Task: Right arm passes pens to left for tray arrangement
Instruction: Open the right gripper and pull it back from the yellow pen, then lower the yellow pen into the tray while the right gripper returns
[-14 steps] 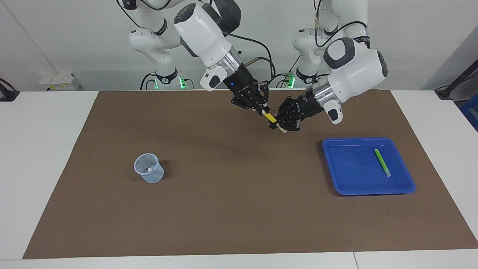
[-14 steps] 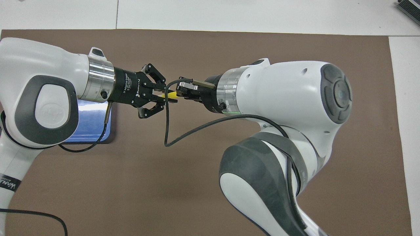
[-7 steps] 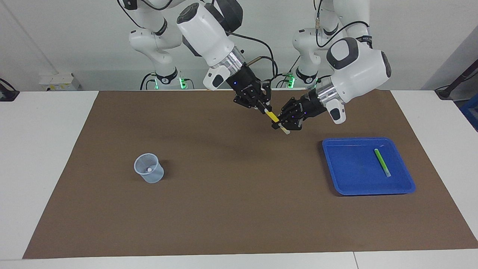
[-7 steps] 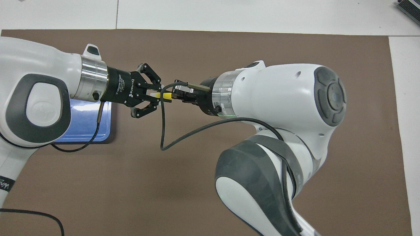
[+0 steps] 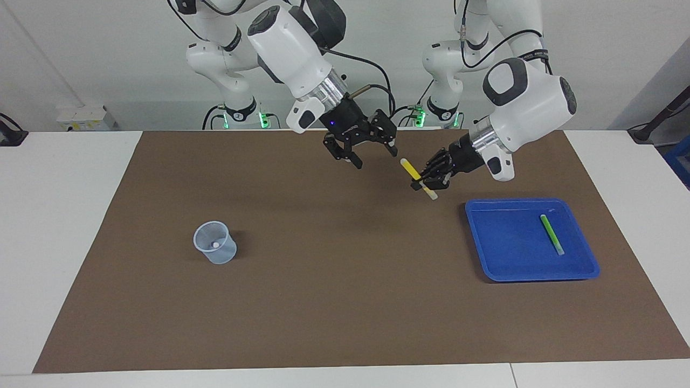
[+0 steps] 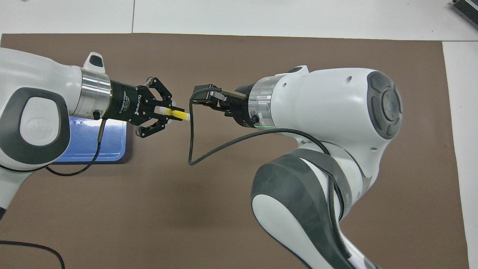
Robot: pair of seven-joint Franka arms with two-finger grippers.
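The yellow pen [image 5: 412,171] hangs tilted in the air over the brown mat, with my left gripper [image 5: 425,183] shut on its lower part near the whitish end. In the overhead view the yellow pen [image 6: 176,113] sticks out of the left gripper [image 6: 167,114] toward the right one. My right gripper [image 5: 374,155] is open and empty, a short gap away from the pen's free tip; the right gripper [image 6: 204,98] shows mostly edge-on from above. The blue tray [image 5: 506,242] lies toward the left arm's end of the table. A green pen [image 5: 551,234] lies in it.
A small translucent cup [image 5: 215,242] with a small white thing inside stands on the mat toward the right arm's end. The tray [image 6: 89,145] is partly covered by the left arm from above. A black cable [image 6: 190,142] loops down from the right wrist.
My right gripper has opened and let go of the yellow pen. The left gripper has carried the pen away toward the tray's end of the table.
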